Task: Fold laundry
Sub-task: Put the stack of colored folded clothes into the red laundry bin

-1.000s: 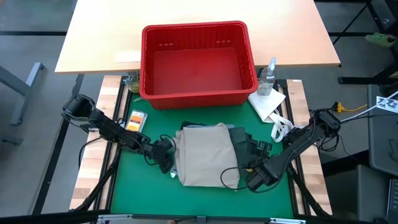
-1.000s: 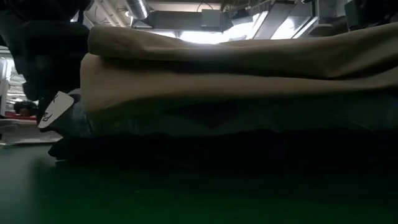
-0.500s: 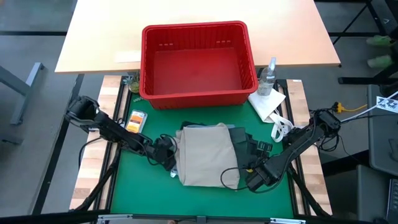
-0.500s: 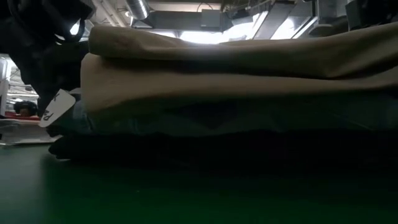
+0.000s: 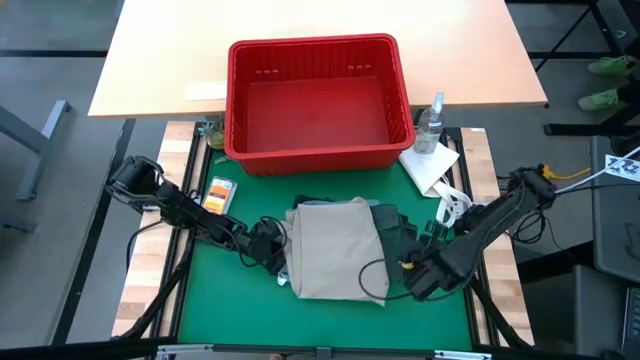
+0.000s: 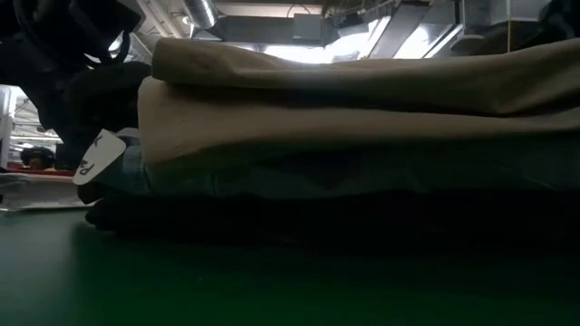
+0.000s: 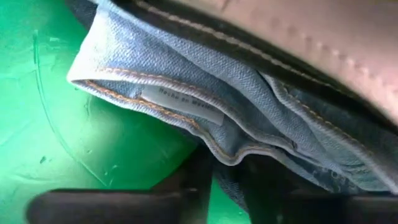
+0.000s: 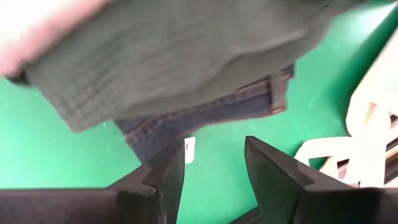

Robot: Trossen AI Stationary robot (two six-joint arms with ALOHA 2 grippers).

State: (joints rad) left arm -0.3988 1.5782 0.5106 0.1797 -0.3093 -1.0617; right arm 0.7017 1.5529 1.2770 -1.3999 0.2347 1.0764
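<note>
Lying in a squared stack on the green mat point(image 5: 215, 300) at the middle of the table, the laundry is topped by a folded beige khaki piece point(image 5: 335, 248) whose smooth face covers most of what sits beneath. From table height the stack reads as layers: the khaki folds point(image 6: 362, 100) above, a band of light blue denim point(image 6: 272, 177) under them, and dark navy jeans point(image 6: 317, 217) at the bottom, with a white tag point(image 6: 98, 156) hanging off one end. On the stack's right side a dark olive green piece point(image 5: 392, 228) sticks out from under the khaki, and the right wrist view shows its ribbed weave point(image 8: 186, 56) lying over a navy waistband with orange stitching point(image 8: 211, 112). The left gripper point(image 5: 268, 250) is pressed against the stack's left edge, its fingers point(image 7: 199, 180) drawn in around the hem of the light blue denim point(image 7: 205, 99), though whether the cloth is truly pinched cannot be told. The right gripper point(image 5: 425, 280) sits at the stack's near right corner with its fingers point(image 8: 273, 168) apart and nothing between them. Beyond the stack stands a red basket point(image 5: 318, 150), with a spray bottle point(image 5: 431, 122) and a white cloth point(image 5: 432, 165) to its right.
</note>
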